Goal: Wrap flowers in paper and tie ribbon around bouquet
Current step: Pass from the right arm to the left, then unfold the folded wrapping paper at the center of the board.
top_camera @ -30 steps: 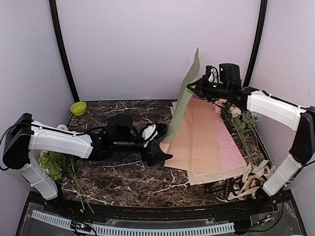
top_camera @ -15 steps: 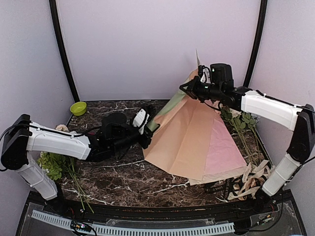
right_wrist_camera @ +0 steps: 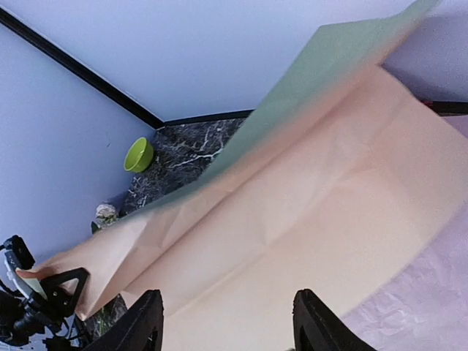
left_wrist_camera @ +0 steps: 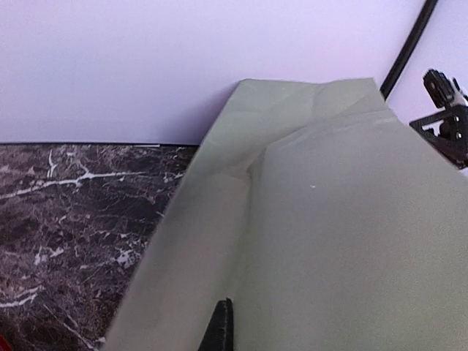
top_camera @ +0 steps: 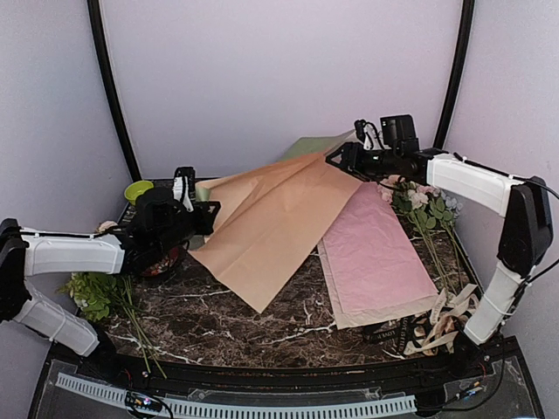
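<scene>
Since a second earlier the left pincer [top_camera: 201,216] had drawn back to the left side of the table [top_camera: 262,323]. The paper [top_camera: 310,146], which had stood nearly upright, had come down into a low slung span with the tan kraft sheet [top_camera: 271,227] lying against it.

From above, the left pincer was clamped shut on the left corner of both sheets (only a sliver of sage green showed there). The paper's far edge peeped out behind the tan sheet just beside the right pincer [top_camera: 339,159]. The pink sheet [top_camera: 380,253] lay flat on the table.

In the left wrist view the paper filled most of the frame. It ran from the one dark finger [left_wrist_camera: 219,325] at its near edge toward the right pincer at the far corner.

In the right wrist view both fingers [right_wrist_camera: 146,322] stood wide apart, closed on nothing. The two sheets hung just beyond them, green edge uppermost; whether a fingertip touched them could not be told.
</scene>
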Robot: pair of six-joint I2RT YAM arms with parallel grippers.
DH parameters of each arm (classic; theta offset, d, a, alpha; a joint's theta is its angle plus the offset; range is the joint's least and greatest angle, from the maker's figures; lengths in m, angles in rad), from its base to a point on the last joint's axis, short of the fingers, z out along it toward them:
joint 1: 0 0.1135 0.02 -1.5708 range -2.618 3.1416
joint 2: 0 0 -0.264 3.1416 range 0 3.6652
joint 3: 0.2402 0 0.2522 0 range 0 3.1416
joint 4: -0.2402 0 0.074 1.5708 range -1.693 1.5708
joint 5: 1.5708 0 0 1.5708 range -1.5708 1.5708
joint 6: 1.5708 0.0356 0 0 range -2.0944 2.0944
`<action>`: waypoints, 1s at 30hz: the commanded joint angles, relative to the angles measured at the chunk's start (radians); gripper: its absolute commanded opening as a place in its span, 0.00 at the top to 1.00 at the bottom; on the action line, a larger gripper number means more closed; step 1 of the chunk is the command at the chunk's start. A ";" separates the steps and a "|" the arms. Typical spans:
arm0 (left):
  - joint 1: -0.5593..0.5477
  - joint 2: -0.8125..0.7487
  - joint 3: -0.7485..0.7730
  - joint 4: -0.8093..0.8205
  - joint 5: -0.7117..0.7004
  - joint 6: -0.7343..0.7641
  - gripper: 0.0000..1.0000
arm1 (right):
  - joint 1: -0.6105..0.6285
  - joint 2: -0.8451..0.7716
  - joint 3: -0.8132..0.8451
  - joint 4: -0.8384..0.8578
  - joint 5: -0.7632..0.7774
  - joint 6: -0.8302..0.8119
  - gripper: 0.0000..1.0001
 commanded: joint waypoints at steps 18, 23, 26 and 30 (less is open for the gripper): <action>0.164 -0.023 0.027 -0.010 0.294 -0.134 1.00 | -0.138 0.339 0.044 0.036 -0.103 0.092 0.36; 0.163 -0.008 0.007 -0.002 0.323 -0.178 1.00 | -0.133 0.477 0.156 0.104 -0.176 0.200 0.40; 0.164 -0.010 -0.006 0.012 0.321 -0.183 1.00 | -0.128 0.548 0.218 0.135 -0.157 0.243 0.42; 0.163 -0.010 0.011 -0.023 0.322 -0.140 1.00 | -0.132 0.669 0.395 0.128 -0.128 0.283 0.46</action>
